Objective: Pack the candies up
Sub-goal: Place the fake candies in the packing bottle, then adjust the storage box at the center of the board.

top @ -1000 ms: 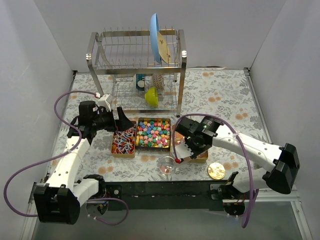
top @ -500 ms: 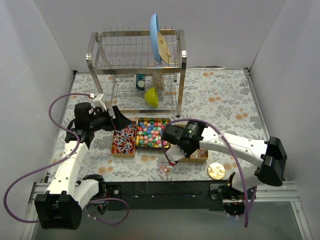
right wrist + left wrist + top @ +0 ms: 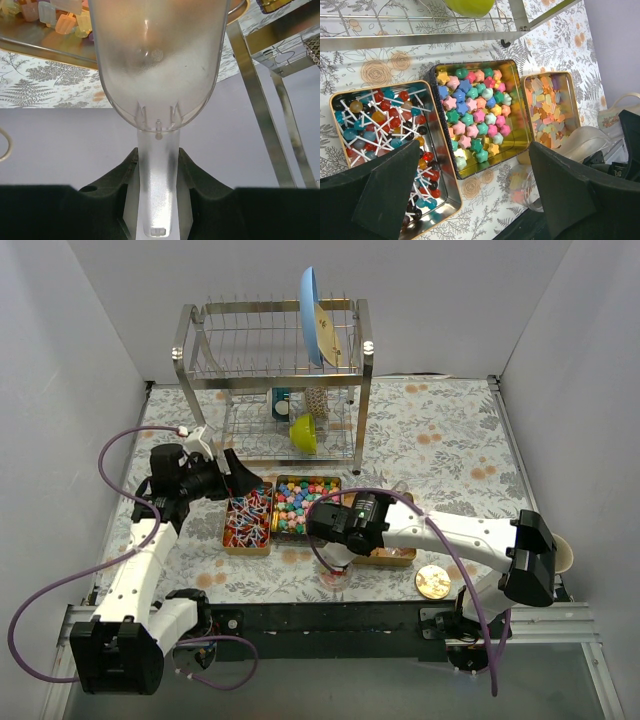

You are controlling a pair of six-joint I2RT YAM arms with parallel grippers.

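Candies [image 3: 472,117] fill three open tins [image 3: 517,112] on the worktop [image 3: 375,74]. The left fingers [image 3: 385,195] hang spread above them. The right fingers [image 3: 112,192] pinch the handle of a clear scoop [image 3: 159,75], seemingly over a jar [image 3: 338,580].

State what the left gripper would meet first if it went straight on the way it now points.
Probably the pastel candies in the middle tin: the left gripper, jaws open, frames them centrally in its wrist view. Depth is unclear; the tin's near rim might come first.
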